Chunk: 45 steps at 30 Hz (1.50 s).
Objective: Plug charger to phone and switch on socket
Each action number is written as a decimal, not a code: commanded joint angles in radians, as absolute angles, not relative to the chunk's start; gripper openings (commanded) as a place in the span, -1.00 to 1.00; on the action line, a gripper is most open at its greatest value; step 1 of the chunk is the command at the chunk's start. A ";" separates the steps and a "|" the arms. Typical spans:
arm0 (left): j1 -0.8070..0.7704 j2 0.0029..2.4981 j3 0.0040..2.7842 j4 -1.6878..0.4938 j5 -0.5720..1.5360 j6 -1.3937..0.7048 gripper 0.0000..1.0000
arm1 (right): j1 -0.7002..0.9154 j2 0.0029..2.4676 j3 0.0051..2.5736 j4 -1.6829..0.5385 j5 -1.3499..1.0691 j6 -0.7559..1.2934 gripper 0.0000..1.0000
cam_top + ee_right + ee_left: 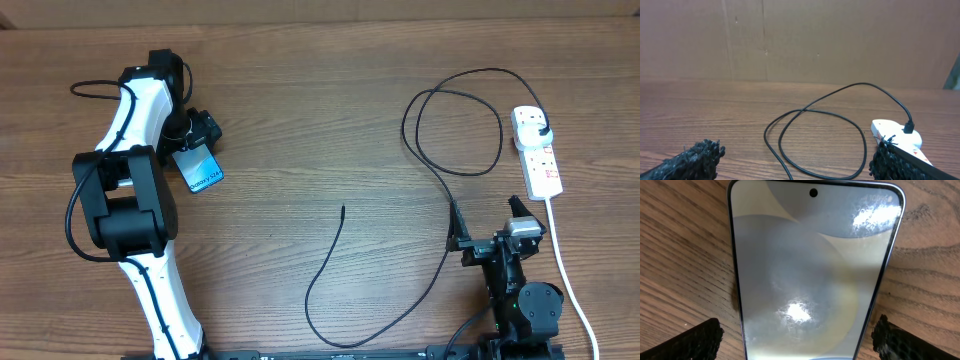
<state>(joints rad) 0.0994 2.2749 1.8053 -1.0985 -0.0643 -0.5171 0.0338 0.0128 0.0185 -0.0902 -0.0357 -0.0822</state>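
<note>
Closest to me, at about 5 o'clock on the wooden table, the right gripper stands with its fingers wide apart and nothing between them. The black charger cable passes just beside one of these fingers; I cannot tell if it touches. From there the cable makes a low curve at 6 o'clock and climbs to the middle of the table, where its connector tip lies free, plugged into nothing. At 9 o'clock, well apart from this tip, the phone lies flat with the screen up and lit. The left gripper hangs over it with the fingers spread, one on each side of the phone. In the left wrist view both pads are clear of its edges. Farther away, at about 2 o'clock, the cable makes a wide loop and ends in the black plug, which sits in a white charger adapter at the far end of the white power strip. Small red marks show on the strip, but I cannot tell the position of the switches. Its thicker white cord runs back toward me along the right side.
</note>
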 commanded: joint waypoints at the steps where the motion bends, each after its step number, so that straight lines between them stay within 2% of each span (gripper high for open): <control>1: 0.097 2.300 1.802 -1.096 -0.057 -0.509 1.00 | 0.038 0.003 0.008 -0.084 -0.023 -0.087 1.00; 45: 0.097 2.334 1.802 -1.057 0.008 -0.509 0.99 | 0.038 0.003 0.008 -0.084 -0.023 -0.087 1.00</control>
